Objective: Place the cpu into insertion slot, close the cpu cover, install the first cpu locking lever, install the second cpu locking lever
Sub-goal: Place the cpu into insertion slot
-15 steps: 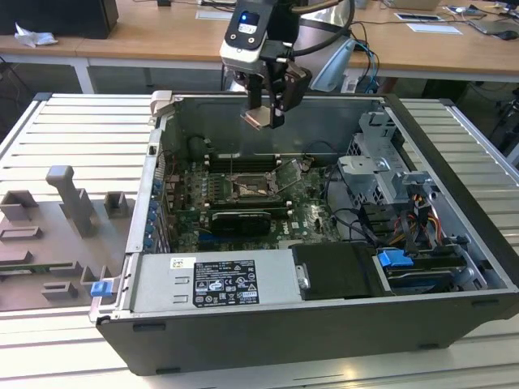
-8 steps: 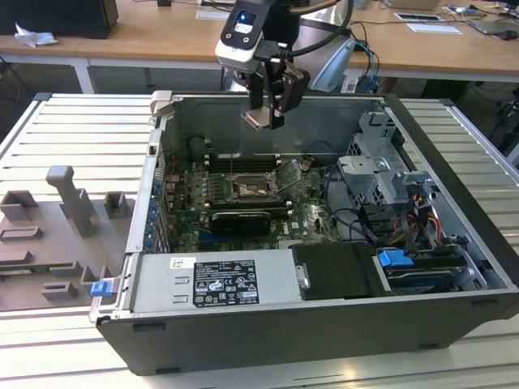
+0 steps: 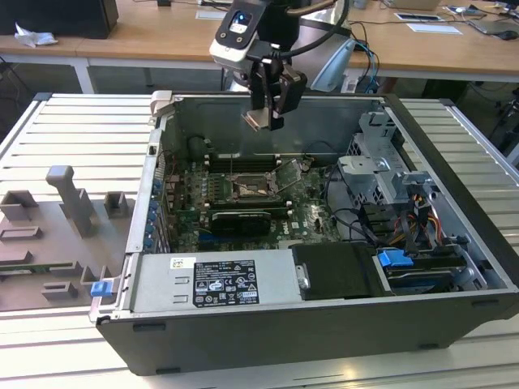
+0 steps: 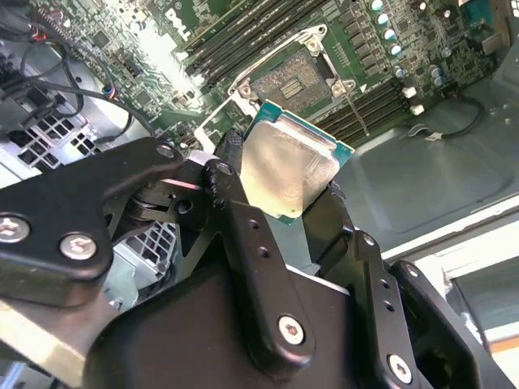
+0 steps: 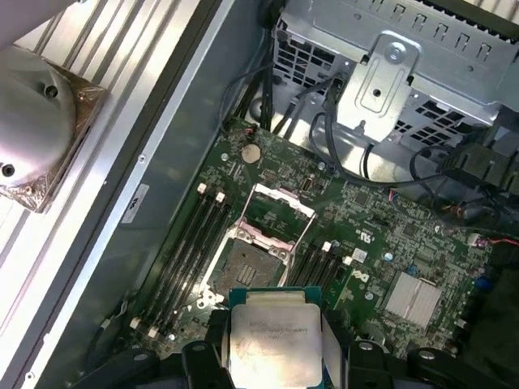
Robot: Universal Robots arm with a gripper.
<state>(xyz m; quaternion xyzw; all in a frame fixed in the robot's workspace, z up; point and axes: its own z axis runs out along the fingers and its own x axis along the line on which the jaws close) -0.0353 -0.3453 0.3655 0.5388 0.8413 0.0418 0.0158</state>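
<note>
The task is judged to be at its very beginning, since none of its four steps is seen completed. The cpu (image 3: 260, 121) is gripped by its edges between the closed fingers of the end effector (image 3: 272, 112) and is held in the air above the open computer case (image 3: 243, 344), which lies on the slatted desk (image 3: 462, 361). In both wrist views the pale metal face of the chip is turned towards the camera, and the green motherboard (image 5: 381, 243) is seen well beyond it. The insertion slot (image 5: 247, 263) is seen bare, its dark centre uncovered, and the chip is clearly apart from it (nothing is yet seated there). The cpu cover (image 5: 284, 199) stands swung up on its hinge beside the slot, so the closing of it is counted as not yet done. A thin lever rod (image 4: 355, 105) is seen lying free beside the socket in the second wrist view, and it is judged to be unlatched; whether the other lever is also released cannot be told. The placing, the closing and both lever steps are therefore taken as left to do.
</note>
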